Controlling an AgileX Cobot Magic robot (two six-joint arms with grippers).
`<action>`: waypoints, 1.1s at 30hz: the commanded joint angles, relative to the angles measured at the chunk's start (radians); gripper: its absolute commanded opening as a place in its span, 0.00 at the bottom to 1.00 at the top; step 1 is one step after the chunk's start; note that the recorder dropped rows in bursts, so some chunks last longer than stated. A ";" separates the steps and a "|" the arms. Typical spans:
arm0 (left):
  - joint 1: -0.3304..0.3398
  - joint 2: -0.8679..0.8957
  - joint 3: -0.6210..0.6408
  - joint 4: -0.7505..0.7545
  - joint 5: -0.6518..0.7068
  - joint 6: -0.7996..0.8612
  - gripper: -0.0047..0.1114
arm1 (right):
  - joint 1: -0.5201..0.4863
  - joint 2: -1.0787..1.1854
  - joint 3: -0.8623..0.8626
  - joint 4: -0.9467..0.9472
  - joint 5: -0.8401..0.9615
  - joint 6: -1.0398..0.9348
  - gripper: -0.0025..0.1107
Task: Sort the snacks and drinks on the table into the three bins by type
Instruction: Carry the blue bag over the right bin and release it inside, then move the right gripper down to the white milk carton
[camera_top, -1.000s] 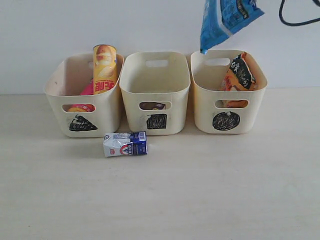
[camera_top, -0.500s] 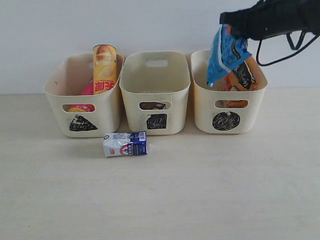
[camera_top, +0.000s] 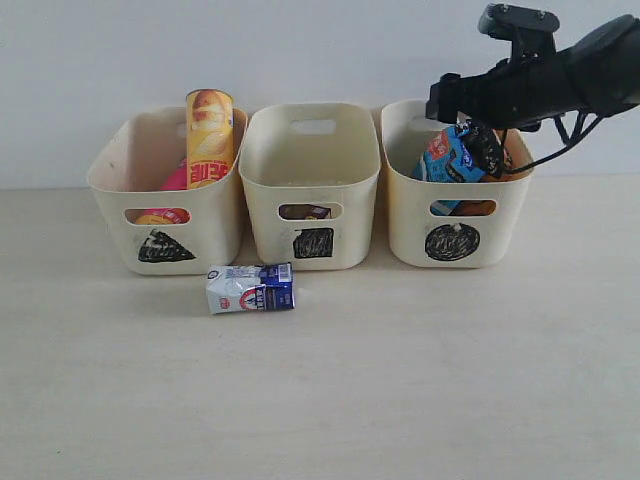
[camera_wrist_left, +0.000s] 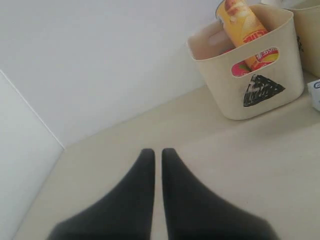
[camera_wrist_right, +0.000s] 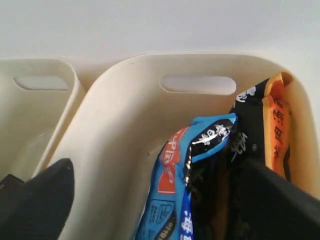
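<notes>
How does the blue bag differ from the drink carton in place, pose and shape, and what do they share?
Place: the blue bag is inside the circle-marked bin; the drink carton is on the table.
Pose: the blue bag stands roughly upright; the drink carton lies on its side.
Shape: the blue bag is a soft pouch; the drink carton is a box.
Shared: both carry blue print.

Exterior camera is facing triangle bin (camera_top: 112, 205) front-on, slightly above. Left wrist camera, low over desk (camera_wrist_left: 210, 150), is sharing that bin. Right wrist camera is peering close into circle bin (camera_wrist_right: 120, 130), two along.
</notes>
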 joint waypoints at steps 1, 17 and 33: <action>0.001 -0.004 0.004 0.000 0.006 0.000 0.08 | -0.003 -0.082 -0.008 -0.003 0.047 0.005 0.62; 0.001 -0.004 0.004 -0.045 0.088 -0.238 0.08 | -0.003 -0.295 -0.003 -0.328 0.385 0.253 0.62; 0.001 -0.004 0.004 -0.245 0.076 -0.481 0.08 | 0.004 -0.563 0.328 -0.144 0.401 0.216 0.45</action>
